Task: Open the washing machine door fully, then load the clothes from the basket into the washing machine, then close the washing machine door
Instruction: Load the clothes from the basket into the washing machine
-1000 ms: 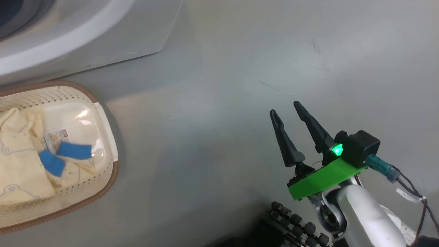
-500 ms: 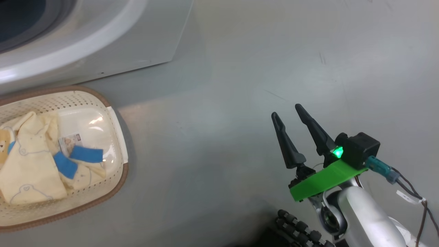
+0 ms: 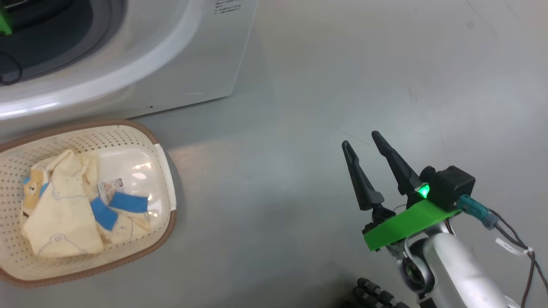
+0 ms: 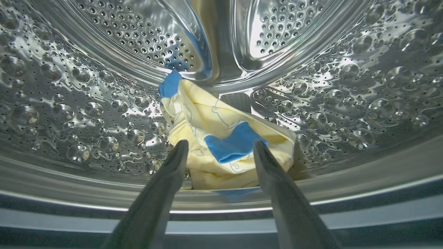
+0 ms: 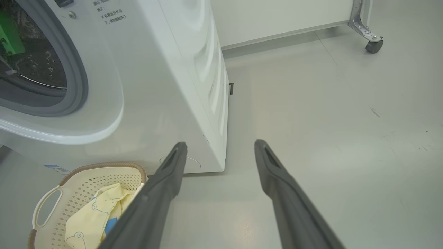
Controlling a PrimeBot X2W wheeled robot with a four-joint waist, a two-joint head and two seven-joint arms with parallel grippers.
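Left gripper (image 4: 219,147) is held spread inside the drum (image 4: 86,86), presumably to leave one garment (image 4: 207,114) loose there; other clothes (image 3: 64,214) are in the basket (image 3: 169,222); right gripper (image 3: 361,140) is parked spread, empty.

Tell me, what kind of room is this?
Probably a laundry area: a big white front-loading washing machine on a smooth grey floor, beside a cream perforated plastic basket of soft yellow clothes.
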